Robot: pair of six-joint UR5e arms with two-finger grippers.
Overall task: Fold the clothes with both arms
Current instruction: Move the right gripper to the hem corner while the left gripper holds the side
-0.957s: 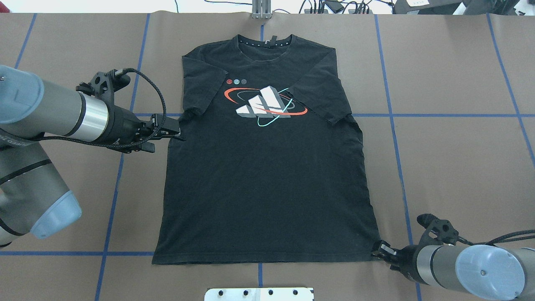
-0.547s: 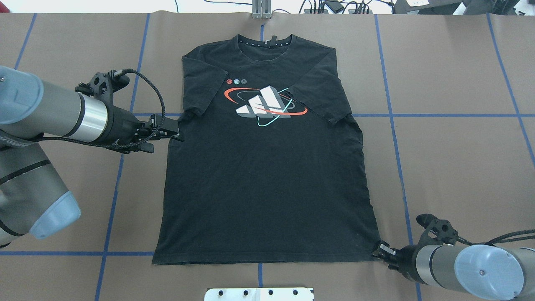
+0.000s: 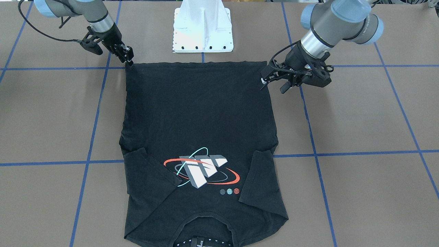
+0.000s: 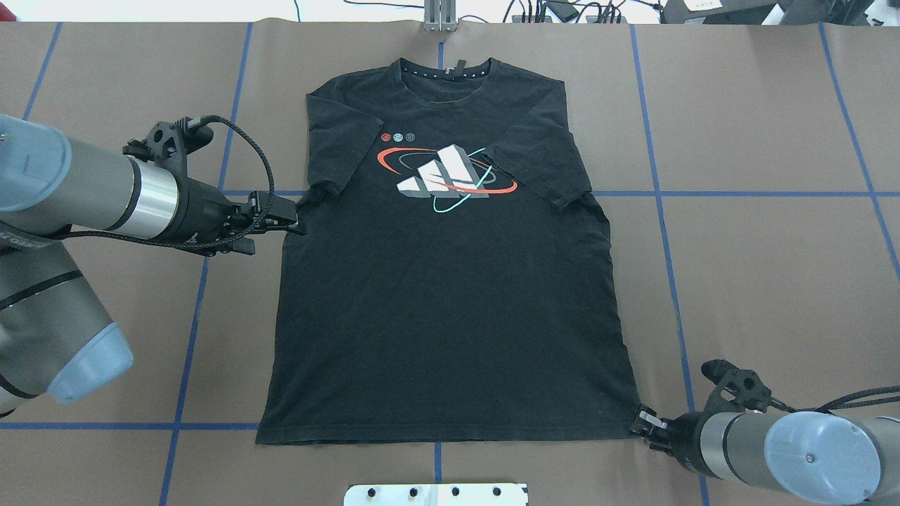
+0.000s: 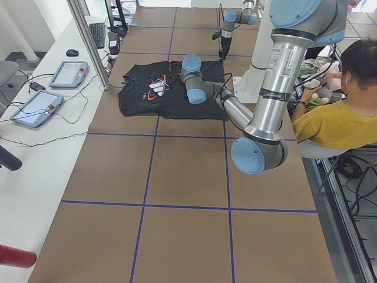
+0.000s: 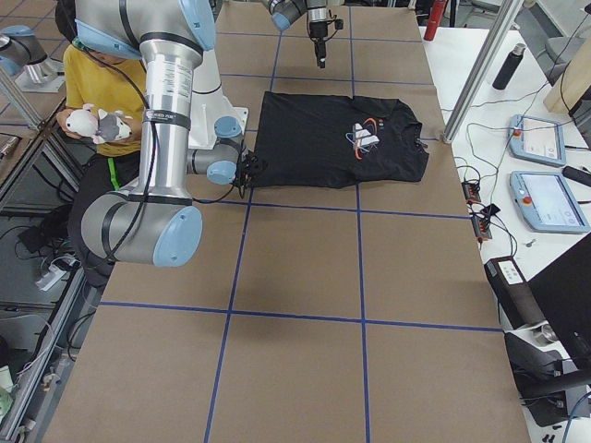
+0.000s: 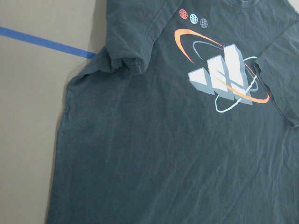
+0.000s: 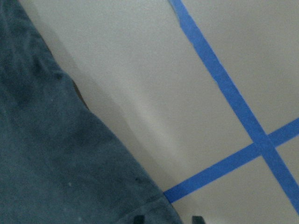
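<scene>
Shirt [image 4: 450, 309] lies flat mid-table [image 4: 759, 281] with the graphic [image 4: 446, 176] up. Collar [image 4: 448, 70] points to the far edge, hem [image 4: 443, 437] to the robot's edge. Both sleeves are turned in over the chest. The right sleeve [image 4: 534, 165] touches the graphic.

Right gripper [image 4: 643, 424] sits low at the hem's right corner, touching it or nearly so. Its wrist view shows two tips a narrow gap apart, one over cloth and one over bare table. The jaws straddle the corner and, as far as I can see, are not pinched on it.

Left gripper [image 4: 281, 223] is over the shirt's left side edge, below the left sleeve [image 4: 337, 151]. Its wrist view looks down across the chest, so I judge it well above the cloth. Jaws look spread wide, holding nothing.

Step, as I read it: taking grips for a fold. Fold not begun; cloth lies undisturbed.

To do it well:
- The left needs a grip that mirrors the right, or the fold will skew.
- Slide a finger under, catch both layers, and close fully before lifting.
- Lift both arms together, just clear of the table, with the edge between them taut.
- Watch that the sleeves don't flop out.
</scene>
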